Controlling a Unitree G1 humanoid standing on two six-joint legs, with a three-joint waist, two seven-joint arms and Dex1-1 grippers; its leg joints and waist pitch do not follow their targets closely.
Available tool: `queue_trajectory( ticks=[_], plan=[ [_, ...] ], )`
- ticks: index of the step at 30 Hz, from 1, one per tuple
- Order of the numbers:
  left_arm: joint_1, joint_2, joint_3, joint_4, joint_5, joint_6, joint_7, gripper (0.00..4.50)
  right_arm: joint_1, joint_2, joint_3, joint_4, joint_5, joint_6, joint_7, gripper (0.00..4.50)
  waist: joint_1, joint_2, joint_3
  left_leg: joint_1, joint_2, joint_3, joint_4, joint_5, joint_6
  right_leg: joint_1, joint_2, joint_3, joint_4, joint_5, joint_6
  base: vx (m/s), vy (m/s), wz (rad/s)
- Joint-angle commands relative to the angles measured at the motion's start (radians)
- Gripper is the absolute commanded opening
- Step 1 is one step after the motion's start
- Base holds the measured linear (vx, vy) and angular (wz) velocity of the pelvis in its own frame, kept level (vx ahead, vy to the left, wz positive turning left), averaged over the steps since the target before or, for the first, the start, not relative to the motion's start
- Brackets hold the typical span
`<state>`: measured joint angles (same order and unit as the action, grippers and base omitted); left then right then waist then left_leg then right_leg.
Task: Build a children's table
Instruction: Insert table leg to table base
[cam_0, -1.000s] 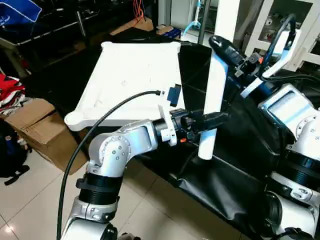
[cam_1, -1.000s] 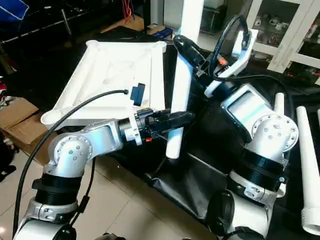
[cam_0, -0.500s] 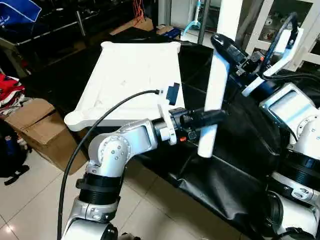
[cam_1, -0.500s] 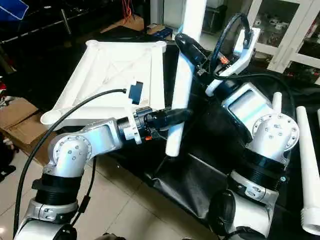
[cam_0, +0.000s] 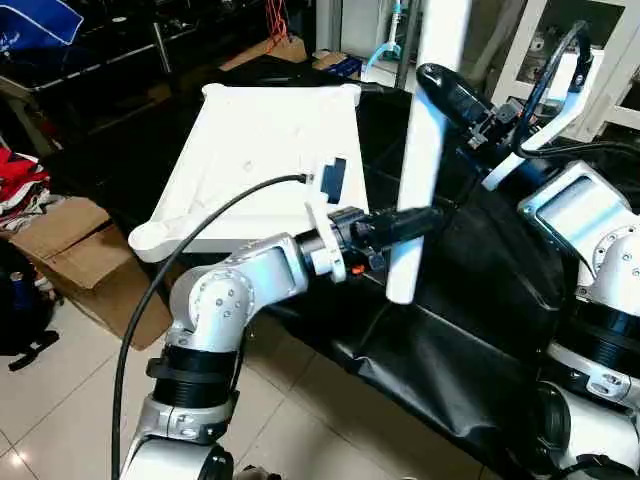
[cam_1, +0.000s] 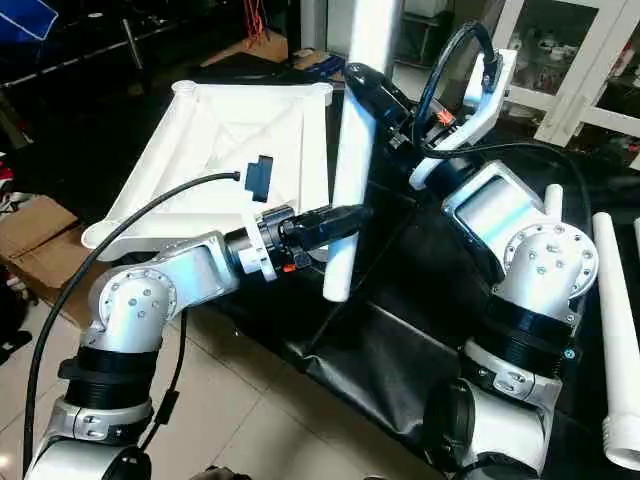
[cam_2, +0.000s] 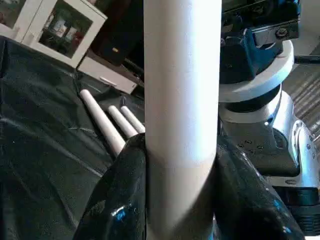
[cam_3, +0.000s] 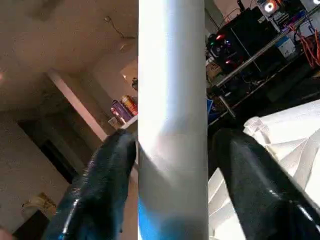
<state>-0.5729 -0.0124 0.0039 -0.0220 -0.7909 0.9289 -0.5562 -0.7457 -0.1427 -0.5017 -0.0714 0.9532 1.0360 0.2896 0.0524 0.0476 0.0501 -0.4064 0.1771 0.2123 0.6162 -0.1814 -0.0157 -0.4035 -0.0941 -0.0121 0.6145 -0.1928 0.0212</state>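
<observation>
- The white tubular leg (cam_0: 418, 150), near upright at centre frame, now sits slightly further left than a second ago.
- The left gripper (cam_0: 400, 225) has narrowed its jaws and now clamps the leg near its lower end.
- The right gripper (cam_0: 452, 95), at upper right, has its jaws loosened around the leg; in the right wrist view a gap shows beside the tube.
- This reads as a handover to the left arm.
- The left forearm reaches level across the frame; the right reaches in from the right.
- The table top (cam_0: 265, 160) lies ribbed side up on the black-covered bench (cam_0: 470, 340), upper left.
- Spare legs (cam_1: 615, 330) lie at far right.

No legible text, labels or numbers on anything here.
</observation>
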Motion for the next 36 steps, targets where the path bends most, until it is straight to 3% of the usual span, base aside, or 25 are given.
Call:
queue_trajectory(
  ticks=[1,3,5,7,8,11,14,15,16,18,20,21,22,25,26,28,31,36],
  plan=[
    [-0.020,0.006,0.018,-0.001,0.002,-0.020,0.006,1.48,0.004,-0.024,0.022,-0.003,-0.001,-0.015,0.004,3.10,0.000,-0.016,-0.080,0.036,0.029,-0.019,-0.063,-0.022,0.004,0.043,-0.021,0.012,-0.057,-0.026,-0.189,0.000,0.000,0.00],
    [-0.028,0.019,0.032,0.004,0.010,-0.034,0.013,1.48,0.029,-0.080,0.078,-0.012,-0.082,-0.047,0.022,3.22,0.003,-0.016,-0.080,0.037,0.030,-0.020,-0.063,-0.018,-0.004,0.045,-0.021,0.011,-0.057,-0.025,-0.185,0.000,0.000,0.00],
    [-0.037,0.035,0.052,0.013,0.015,-0.036,0.024,1.48,0.064,-0.171,0.170,-0.010,-0.220,-0.127,0.061,3.40,0.006,-0.018,-0.079,0.037,0.029,-0.019,-0.061,-0.022,-0.015,0.046,-0.021,0.012,-0.058,-0.029,-0.173,0.000,0.000,0.00],
    [-0.052,0.067,0.086,0.026,0.014,-0.033,0.032,1.48,0.100,-0.309,0.291,0.022,-0.424,-0.270,0.092,3.58,0.008,-0.020,-0.079,0.036,0.028,-0.020,-0.060,-0.021,-0.028,0.047,-0.023,0.013,-0.060,-0.039,-0.158,0.000,0.000,0.00],
    [-0.054,0.071,0.090,0.028,0.014,-0.033,0.033,1.48,0.102,-0.324,0.304,0.027,-0.445,-0.286,0.094,3.58,0.010,-0.020,-0.080,0.036,0.030,-0.022,-0.060,-0.027,-0.032,0.049,-0.026,0.013,-0.060,-0.047,-0.156,0.000,0.000,0.00],
    [-0.071,0.119,0.116,0.048,0.014,-0.030,0.021,1.48,0.118,-0.453,0.403,0.068,-0.610,-0.434,0.130,3.95,0.004,-0.024,-0.078,0.033,0.026,-0.020,-0.058,-0.041,-0.028,0.049,-0.023,0.014,-0.062,-0.063,-0.173,0.000,0.000,0.00],
    [-0.088,0.166,0.129,0.074,0.020,-0.033,0.006,1.47,0.086,-0.519,0.414,0.112,-0.669,-0.536,0.151,4.08,-0.002,-0.030,-0.076,0.031,0.024,-0.019,-0.055,-0.070,0.013,0.049,-0.024,0.015,-0.062,-0.080,-0.196,0.000,0.000,0.00],
    [-0.097,0.178,0.132,0.085,0.024,-0.038,0.003,1.47,0.073,-0.544,0.431,0.133,-0.700,-0.582,0.163,4.32,-0.005,-0.034,-0.076,0.031,0.026,-0.018,-0.054,-0.065,0.029,0.049,-0.023,0.015,-0.060,-0.074,-0.206,0.000,0.000,0.00],
    [-0.097,0.178,0.132,0.085,0.024,-0.038,0.003,1.47,0.073,-0.544,0.431,0.133,-0.701,-0.582,0.163,4.38,-0.006,-0.031,-0.077,0.031,0.027,-0.019,-0.052,-0.057,0.044,0.049,-0.023,0.013,-0.058,-0.064,-0.218,0.000,0.000,0.00],
    [-0.110,0.188,0.132,0.095,0.025,-0.038,-0.003,1.47,0.061,-0.576,0.465,0.167,-0.759,-0.678,0.182,4.46,-0.010,-0.031,-0.077,0.030,0.028,-0.018,-0.050,-0.054,0.066,0.049,-0.023,0.013,-0.056,-0.047,-0.235,0.000,0.000,0.00],
    [-0.115,0.199,0.124,0.096,0.028,-0.028,-0.015,1.47,0.051,-0.606,0.498,0.201,-0.829,-0.772,0.181,4.50,-0.013,-0.034,-0.076,0.031,0.029,-0.018,-0.048,-0.066,0.072,0.048,-0.024,0.013,-0.057,-0.058,-0.247,0.000,0.000,0.00],
    [-0.115,0.217,0.108,0.091,0.032,-0.010,-0.034,1.47,0.033,-0.641,0.533,0.251,-0.915,-0.894,0.165,4.50,-0.013,-0.032,-0.076,0.031,0.031,-0.019,-0.048,-0.068,0.068,0.046,-0.026,0.011,-0.057,-0.065,-0.252,0.000,0.000,0.00],
    [-0.114,0.224,0.102,0.089,0.032,-0.002,-0.042,1.47,0.027,-0.654,0.544,0.270,-0.944,-0.940,0.160,4.50,-0.015,-0.032,-0.077,0.033,0.032,-0.019,-0.047,-0.074,0.061,0.043,-0.025,0.010,-0.056,-0.070,-0.258,0.000,0.000,0.00],
    [-0.104,0.279,0.055,0.073,0.032,0.043,-0.099,1.47,-0.021,-0.744,0.627,0.374,-1.129,-1.188,0.118,4.50,-0.022,-0.031,-0.072,0.036,0.027,-0.016,-0.045,-0.104,0.059,0.044,-0.023,0.011,-0.059,-0.100,-0.260,0.000,0.000,0.00],
    [-0.103,0.281,0.053,0.072,0.032,0.045,-0.102,1.47,-0.023,-0.748,0.630,0.377,-1.136,-1.195,0.113,4.50,-0.022,-0.032,-0.074,0.034,0.029,-0.018,-0.045,-0.103,0.061,0.045,-0.025,0.011,-0.056,-0.099,-0.261,0.000,0.000,0.00],
    [-0.095,0.322,0.015,0.061,0.031,0.078,-0.144,1.47,-0.068,-0.803,0.684,0.427,-1.279,-1.333,0.008,4.50,-0.026,-0.033,-0.073,0.034,0.028,-0.017,-0.044,-0.097,0.070,0.046,-0.022,0.011,-0.055,-0.079,-0.263,0.000,0.000,0.00],
    [-0.082,0.358,-0.027,0.039,0.031,0.101,-0.188,1.47,-0.106,-0.829,0.720,0.470,-1.370,-1.423,-0.068,4.50,-0.029,-0.035,-0.073,0.033,0.027,-0.016,-0.042,-0.099,0.082,0.045,-0.019,0.010,-0.053,-0.063,-0.267,0.000,0.000,0.00],
    [-0.083,0.390,-0.070,0.036,0.050,0.109,-0.212,1.47,-0.128,-0.832,0.739,0.519,-1.431,-1.571,-0.115,4.50,-0.033,-0.035,-0.070,0.032,0.029,-0.017,-0.040,-0.138,0.085,0.044,-0.018,0.011,-0.051,-0.082,-0.260,0.000,0.000,0.00]
  ],
)
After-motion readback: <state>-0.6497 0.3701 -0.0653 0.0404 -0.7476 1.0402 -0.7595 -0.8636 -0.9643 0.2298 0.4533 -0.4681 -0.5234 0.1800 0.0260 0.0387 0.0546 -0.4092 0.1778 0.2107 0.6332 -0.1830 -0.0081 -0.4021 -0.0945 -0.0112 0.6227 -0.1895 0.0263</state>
